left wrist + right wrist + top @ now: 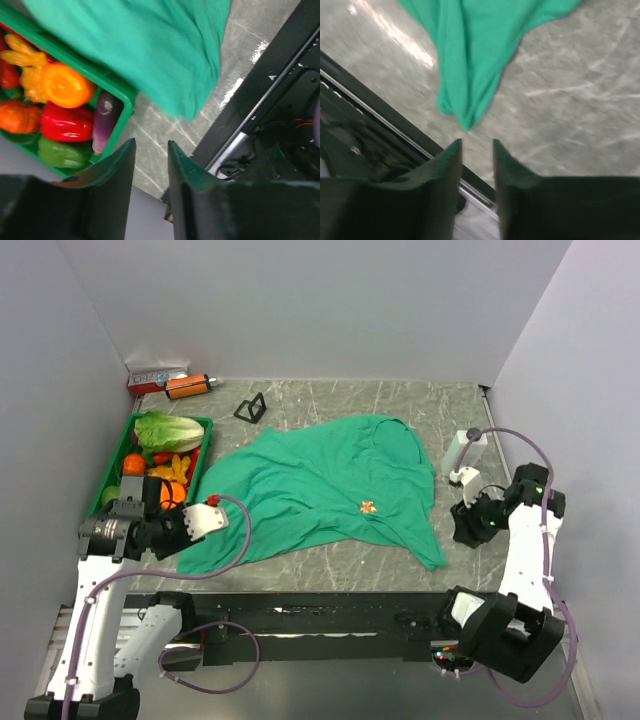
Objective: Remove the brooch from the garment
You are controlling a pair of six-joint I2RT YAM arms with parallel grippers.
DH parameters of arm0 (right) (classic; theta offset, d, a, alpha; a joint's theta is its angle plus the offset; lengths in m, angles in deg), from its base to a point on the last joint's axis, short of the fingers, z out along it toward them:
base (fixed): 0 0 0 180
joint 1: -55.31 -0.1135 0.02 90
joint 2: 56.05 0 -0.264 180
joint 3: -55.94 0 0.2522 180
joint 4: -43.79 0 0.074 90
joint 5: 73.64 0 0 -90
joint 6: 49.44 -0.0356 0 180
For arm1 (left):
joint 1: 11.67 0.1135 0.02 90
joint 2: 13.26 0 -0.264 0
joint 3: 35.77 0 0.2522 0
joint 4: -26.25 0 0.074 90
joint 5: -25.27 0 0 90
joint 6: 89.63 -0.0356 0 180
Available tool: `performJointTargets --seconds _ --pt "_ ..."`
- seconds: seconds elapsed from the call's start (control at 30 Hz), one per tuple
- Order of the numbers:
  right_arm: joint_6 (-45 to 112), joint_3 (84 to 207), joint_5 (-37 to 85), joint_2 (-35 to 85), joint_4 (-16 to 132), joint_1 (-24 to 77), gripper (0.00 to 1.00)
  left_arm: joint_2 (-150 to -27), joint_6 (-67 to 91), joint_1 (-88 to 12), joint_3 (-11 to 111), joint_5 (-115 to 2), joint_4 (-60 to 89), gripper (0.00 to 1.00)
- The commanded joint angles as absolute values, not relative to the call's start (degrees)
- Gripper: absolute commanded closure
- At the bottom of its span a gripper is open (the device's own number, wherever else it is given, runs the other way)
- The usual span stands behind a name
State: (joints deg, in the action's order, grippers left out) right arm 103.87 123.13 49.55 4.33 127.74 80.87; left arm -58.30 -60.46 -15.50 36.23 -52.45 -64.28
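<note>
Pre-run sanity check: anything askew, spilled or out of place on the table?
Nothing spilled or damaged. The garment lies rumpled and skewed, its left edge seemingly overlapping the green crate. The brooch sits on it. An orange bottle lies on its side at the back.

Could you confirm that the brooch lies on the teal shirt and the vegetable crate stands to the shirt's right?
Not quite: the top view shows the crate to the left of the shirt; the brooch does lie on it.
</note>
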Motion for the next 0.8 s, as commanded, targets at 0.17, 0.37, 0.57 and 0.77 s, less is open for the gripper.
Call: performJointTargets --seconds 0.17,0.37,0.57,0.77 --pt "100.36 140.89 60.84 15.21 122.21 72.76 0.04 -73.34 -46.50 -16.94 44.08 -36.64 -45.99 0.49" --pt "80.66 138.87 60.57 22.59 102.40 58.83 0.16 -86.36 -26.54 -25.45 45.31 -27.91 -23.57 0.49" --pt "64.14 152.18 64.70 43.59 97.63 58.03 0.44 -98.66 -17.30 -36.35 44.17 -24.12 -4.16 0.50" --pt "52.96 163.73 61.37 56.53 93.76 56.02 0.63 -113.78 -5.89 -43.83 49.79 -25.53 4.49 0.51"
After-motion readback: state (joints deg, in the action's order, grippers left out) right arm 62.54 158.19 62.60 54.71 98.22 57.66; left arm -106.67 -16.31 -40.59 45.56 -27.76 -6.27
